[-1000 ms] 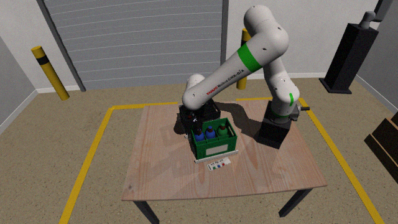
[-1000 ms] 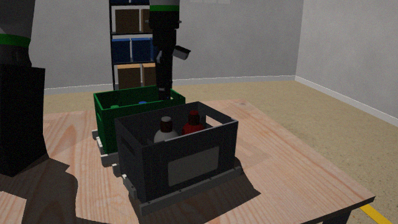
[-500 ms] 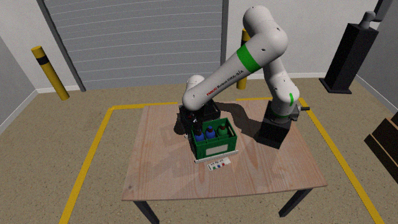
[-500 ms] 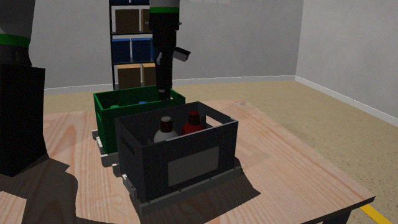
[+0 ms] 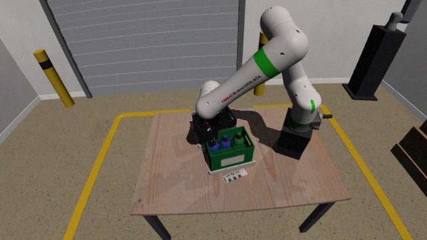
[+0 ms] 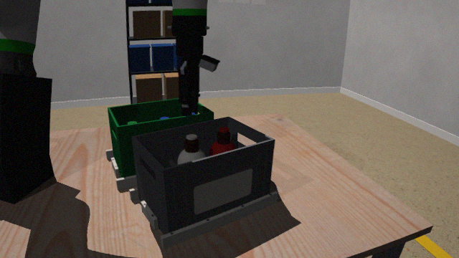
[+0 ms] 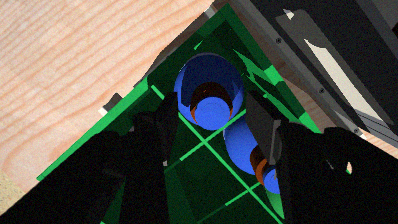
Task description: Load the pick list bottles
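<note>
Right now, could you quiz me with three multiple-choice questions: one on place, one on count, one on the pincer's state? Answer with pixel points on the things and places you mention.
1. Where is the paper strip (image 5: 235, 175)?
A) On the floor
B) Inside the black crate
C) On the table, beside the green crate (image 5: 232, 161) (image 6: 125, 143) (image 7: 95, 132)

2. How many blue bottles show in the green crate?
A) Two
B) Four
C) None

3. How is the pincer (image 5: 213, 140) (image 6: 189, 111) (image 7: 212, 106)?
A) Fully closed
B) Open, fingers apart

Answers:
1 C: the top view shows it by that crate's long side.
2 A: two blue caps show in the wrist view.
3 B: gaps show between both fingers and a blue cap (image 7: 213, 113).

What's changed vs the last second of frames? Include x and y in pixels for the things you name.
The gripper (image 5: 213, 139) (image 6: 188, 112) (image 7: 212, 106) appears to have moved down slightly, over the green crate (image 5: 213, 164) (image 6: 125, 150) (image 7: 95, 130). Nothing visibly taken hold of or let go; it is open above a blue bottle (image 5: 213, 147) (image 7: 212, 114). Both crates, the visible bottles and the pick list (image 5: 244, 173) look unmoved.
</note>
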`<state>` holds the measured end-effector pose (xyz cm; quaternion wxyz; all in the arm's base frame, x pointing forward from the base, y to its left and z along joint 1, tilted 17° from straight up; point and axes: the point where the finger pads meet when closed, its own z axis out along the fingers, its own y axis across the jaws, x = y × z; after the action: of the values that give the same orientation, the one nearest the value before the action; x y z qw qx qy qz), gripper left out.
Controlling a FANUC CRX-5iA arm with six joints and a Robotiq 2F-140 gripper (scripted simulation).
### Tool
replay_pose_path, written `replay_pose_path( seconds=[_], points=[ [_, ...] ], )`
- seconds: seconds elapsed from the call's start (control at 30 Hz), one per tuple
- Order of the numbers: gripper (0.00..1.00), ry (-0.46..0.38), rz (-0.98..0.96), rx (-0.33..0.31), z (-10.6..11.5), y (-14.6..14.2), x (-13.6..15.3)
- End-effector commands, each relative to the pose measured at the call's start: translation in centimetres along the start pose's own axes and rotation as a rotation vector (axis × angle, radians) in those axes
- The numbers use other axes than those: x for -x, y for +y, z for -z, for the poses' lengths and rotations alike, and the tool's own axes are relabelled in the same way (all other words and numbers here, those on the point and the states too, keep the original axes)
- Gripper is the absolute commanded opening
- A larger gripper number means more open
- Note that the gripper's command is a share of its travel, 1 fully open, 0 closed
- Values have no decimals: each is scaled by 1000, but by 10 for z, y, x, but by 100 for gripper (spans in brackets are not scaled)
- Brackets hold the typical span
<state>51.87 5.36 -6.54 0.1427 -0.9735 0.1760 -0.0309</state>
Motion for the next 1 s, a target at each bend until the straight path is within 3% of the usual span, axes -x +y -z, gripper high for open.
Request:
replay_pose_path(
  seconds=[0.0, 0.6, 0.97],
  points=[
    [44, 2, 0, 0, 1, 0, -1],
    [44, 2, 0, 0, 3, 0, -1],
    [44, 2, 0, 0, 33, 0, -1]
  ],
)
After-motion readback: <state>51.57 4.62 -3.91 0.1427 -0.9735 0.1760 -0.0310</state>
